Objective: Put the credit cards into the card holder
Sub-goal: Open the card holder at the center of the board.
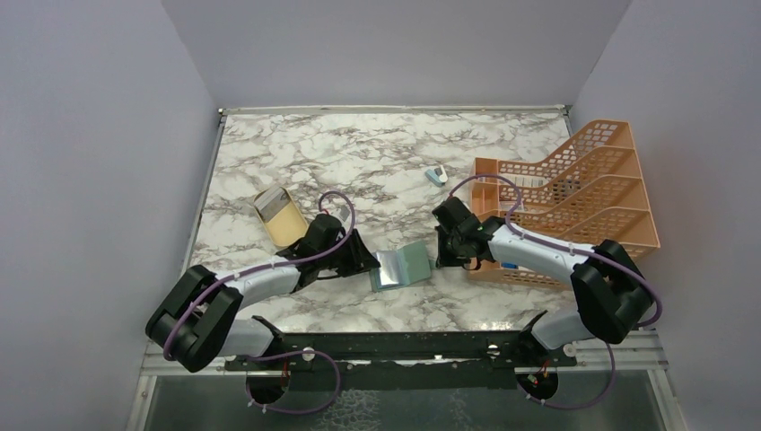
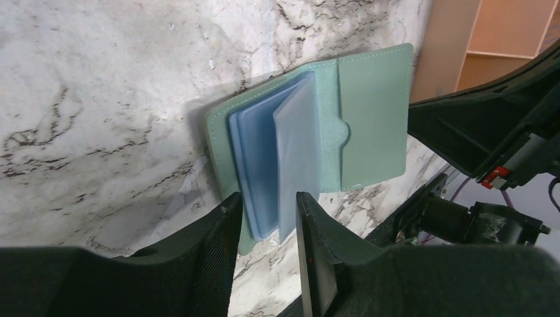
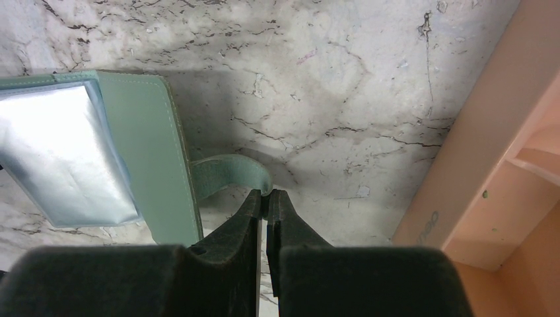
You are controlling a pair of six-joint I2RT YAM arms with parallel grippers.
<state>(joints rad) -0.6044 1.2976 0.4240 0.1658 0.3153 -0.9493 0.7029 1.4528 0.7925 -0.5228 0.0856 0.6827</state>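
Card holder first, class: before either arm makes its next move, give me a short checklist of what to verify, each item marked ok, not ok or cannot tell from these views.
1. Card holder lying open on the marble table: ok.
2. Inner plastic pockets fanned up between the left gripper fingers: ok.
3. Right gripper shut at the tip of the closure tab; actually pinching it: cannot tell.
4. A credit card held by either gripper: not ok, neither holds one.
5. Cards within sight: cannot tell; something pale lies in the tan dish.
6. Orange file rack apart from the wallet: ok.

Lab test cell: plain grey walls (image 1: pixel 90 135) round marble-look table (image 1: pixel 377 153), arms bolted on.
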